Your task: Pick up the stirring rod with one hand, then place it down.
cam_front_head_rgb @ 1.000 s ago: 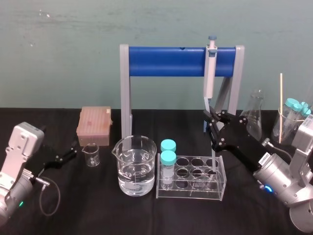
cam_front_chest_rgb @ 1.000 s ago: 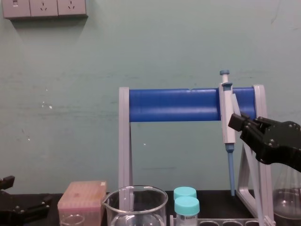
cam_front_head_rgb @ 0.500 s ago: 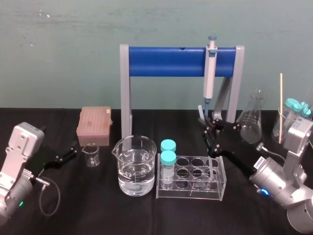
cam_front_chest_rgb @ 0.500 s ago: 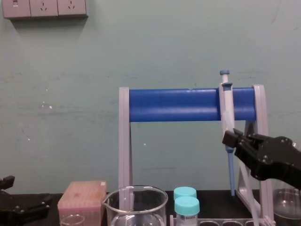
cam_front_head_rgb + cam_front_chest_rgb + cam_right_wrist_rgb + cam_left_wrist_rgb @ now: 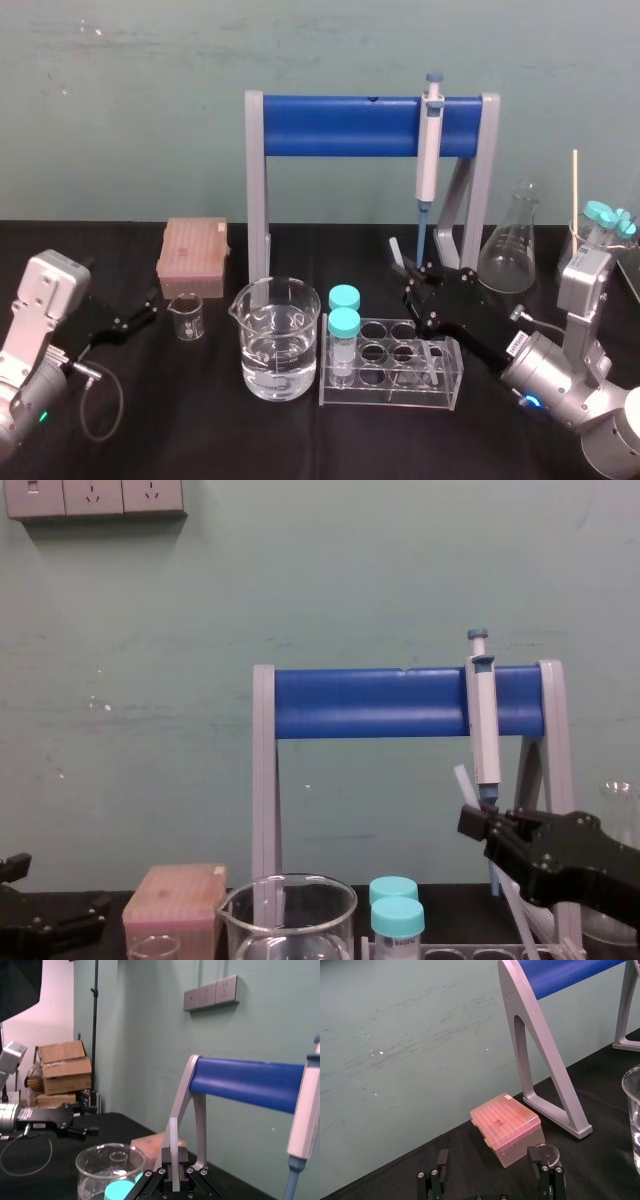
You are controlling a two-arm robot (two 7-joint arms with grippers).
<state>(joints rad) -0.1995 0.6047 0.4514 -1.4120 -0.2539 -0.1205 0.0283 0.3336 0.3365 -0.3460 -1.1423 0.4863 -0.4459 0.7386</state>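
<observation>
Though the stirring rod [image 5: 172, 1152] pokes up plainly above the right gripper [image 5: 413, 287], its lower length is hard to follow past the black fingers and the clear test-tube rack [image 5: 392, 390]; I cannot tell whether its end touches anything. That arm reaches in low from the right, over the rack's right end, fingers clenched on the rod; the left gripper [image 5: 148, 308] lies on the table at the left, fingers spread. Slim and translucent white, the rod stands tilted.

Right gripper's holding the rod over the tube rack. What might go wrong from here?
The rod slants through the right gripper, lower end at the rack: it may snag a well or tip the rack. Thin and smooth, it may slip or pivot in the grip. The pipette tip hangs close behind; lifting could clip it. Left gripper sits parked, far left.
</observation>
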